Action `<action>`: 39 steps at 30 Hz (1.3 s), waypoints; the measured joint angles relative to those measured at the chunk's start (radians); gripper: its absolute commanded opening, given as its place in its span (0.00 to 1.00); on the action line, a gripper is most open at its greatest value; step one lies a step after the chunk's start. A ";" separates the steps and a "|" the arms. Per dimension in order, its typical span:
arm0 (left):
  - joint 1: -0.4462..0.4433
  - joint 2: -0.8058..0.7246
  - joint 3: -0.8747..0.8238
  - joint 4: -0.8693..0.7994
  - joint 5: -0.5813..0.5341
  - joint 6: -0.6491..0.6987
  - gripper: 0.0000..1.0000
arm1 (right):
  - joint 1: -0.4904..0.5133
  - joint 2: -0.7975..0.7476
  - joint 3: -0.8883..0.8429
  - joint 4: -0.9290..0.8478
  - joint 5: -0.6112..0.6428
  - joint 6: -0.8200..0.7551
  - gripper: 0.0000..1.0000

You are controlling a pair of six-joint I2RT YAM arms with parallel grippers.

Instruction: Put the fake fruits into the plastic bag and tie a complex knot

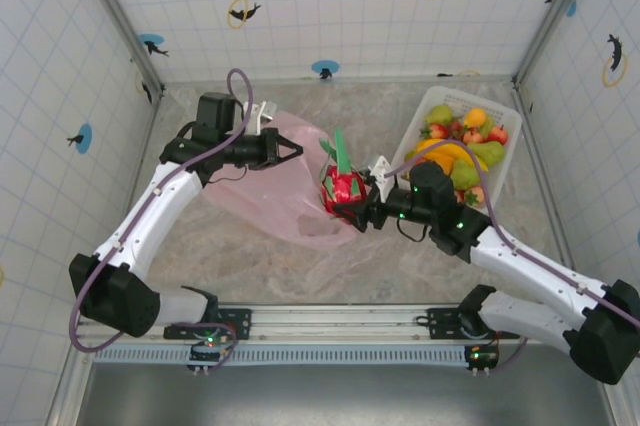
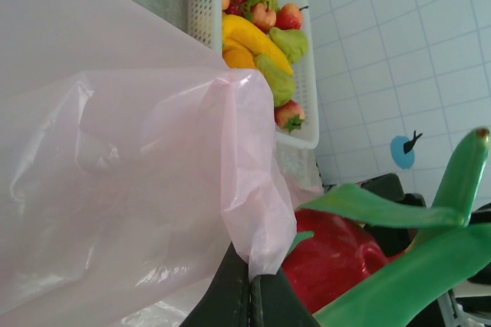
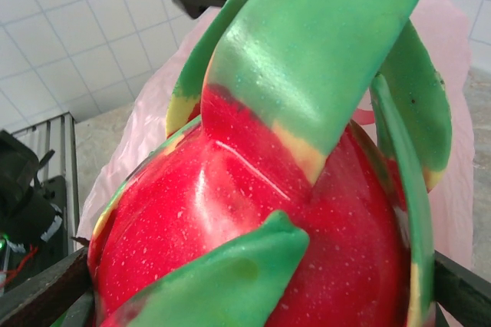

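Bag: thin, translucent pink plastic bag (image 1: 262,186), crumpled on the grey marbled table (image 1: 400,256), one rim raised.
Left gripper (image 1: 292,150): pressed together on the bag's rim, pinching a fold of pink film and holding the mouth up.
Right gripper (image 1: 362,202): clamped wide around a glossy red plastic dragon fruit (image 1: 343,189) with green leafy scales, at the bag's right edge, just beside the held rim.
Other fruits (image 1: 460,146): small glossy pieces in yellow, green, red and orange, heaped in a white slatted plastic basket (image 1: 425,118) well to the right of the bag.
Done: little, by the look of it; no fruit discernible inside the bag.
Left: dropping in this dragon fruit, ferrying over the basket's load, then tying the knot, not yet begun.
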 measured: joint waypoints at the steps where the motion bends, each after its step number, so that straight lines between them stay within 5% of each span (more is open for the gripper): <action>1: 0.000 0.000 0.000 0.000 0.000 0.000 0.00 | 0.003 -0.014 -0.023 0.012 0.006 -0.010 0.53; 15: 0.000 0.004 0.023 -0.033 0.047 0.055 0.00 | -0.010 -0.154 -0.117 -0.010 0.126 -0.230 0.54; 22: 0.000 0.042 0.062 -0.142 0.087 0.227 0.00 | -0.154 -0.220 -0.138 -0.008 0.021 -0.230 0.53; 39: 0.000 0.072 0.063 -0.213 0.171 0.405 0.00 | -0.307 -0.230 -0.136 -0.006 -0.148 -0.246 0.51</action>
